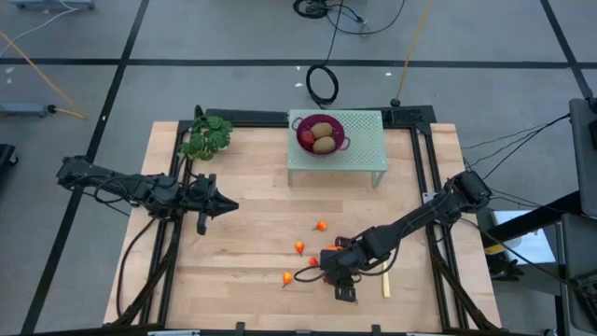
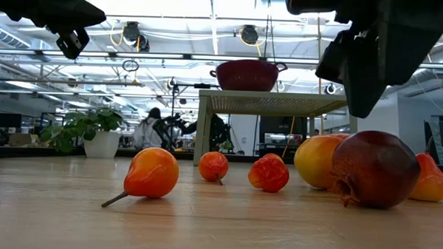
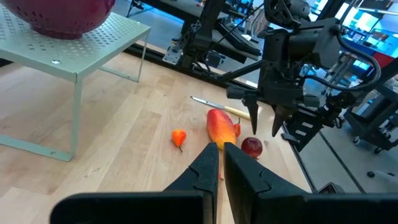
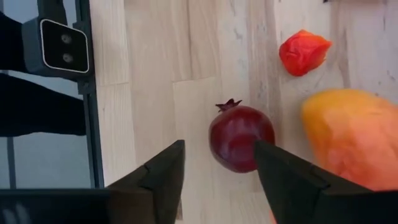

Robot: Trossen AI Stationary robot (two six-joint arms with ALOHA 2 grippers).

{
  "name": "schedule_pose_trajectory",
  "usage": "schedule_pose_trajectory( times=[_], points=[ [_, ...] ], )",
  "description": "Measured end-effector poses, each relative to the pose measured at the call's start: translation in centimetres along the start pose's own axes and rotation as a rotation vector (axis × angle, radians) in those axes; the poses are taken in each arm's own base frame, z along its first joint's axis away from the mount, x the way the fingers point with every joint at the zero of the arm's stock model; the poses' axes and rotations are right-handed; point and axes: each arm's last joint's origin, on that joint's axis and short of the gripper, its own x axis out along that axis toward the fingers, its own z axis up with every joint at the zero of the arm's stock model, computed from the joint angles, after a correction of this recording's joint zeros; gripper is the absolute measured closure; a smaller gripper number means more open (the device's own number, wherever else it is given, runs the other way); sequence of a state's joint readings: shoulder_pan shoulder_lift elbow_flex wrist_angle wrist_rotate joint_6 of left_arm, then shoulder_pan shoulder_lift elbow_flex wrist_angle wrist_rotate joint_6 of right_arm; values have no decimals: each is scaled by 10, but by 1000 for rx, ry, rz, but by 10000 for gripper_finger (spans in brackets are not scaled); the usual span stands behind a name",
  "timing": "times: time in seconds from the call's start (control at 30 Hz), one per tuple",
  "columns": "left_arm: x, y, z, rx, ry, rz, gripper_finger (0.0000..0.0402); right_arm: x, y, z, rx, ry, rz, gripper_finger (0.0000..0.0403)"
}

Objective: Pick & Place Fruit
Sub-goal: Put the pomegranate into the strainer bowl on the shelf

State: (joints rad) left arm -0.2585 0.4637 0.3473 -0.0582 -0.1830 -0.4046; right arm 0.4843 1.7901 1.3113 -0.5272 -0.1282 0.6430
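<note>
I had the right arm stretched low toward 7 o'clock, its hand pointing down, fingers apart above the dark red fruit lying on the worktop, gripping nothing. Beside it lay the orange-red piece. The left hand hovered at 9 o'clock, fingers together, empty.

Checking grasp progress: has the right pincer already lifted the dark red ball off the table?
No. The dark red ball lies on the wooden table, below the open fingers of the right pincer.
</note>
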Motion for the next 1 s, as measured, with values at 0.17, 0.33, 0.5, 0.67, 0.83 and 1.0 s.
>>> schedule_pose_trajectory(
  times=[0.17, 0.33, 0.5, 0.67, 0.83, 1.0],
  points=[
    [0, 0, 0, 0, 0, 0, 378, 0, 0, 0, 0, 0, 0, 166],
    [0, 0, 0, 0, -1, 0, 378, 0, 0, 0, -1, 1, 3, 123],
    [0, 0, 0, 0, -1, 1, 378, 0, 2, 2, -4, -23, 22, 106],
    [0, 0, 0, -1, -1, 1, 378, 0, 5, 7, -12, -70, 58, 107],
    [0, 0, 0, -1, -1, 1, 378, 0, 6, 7, -49, -75, 60, 109],
    [0, 0, 0, -9, -1, 1, 378, 0, 4, 5, -73, -55, 43, 108]
  ],
)
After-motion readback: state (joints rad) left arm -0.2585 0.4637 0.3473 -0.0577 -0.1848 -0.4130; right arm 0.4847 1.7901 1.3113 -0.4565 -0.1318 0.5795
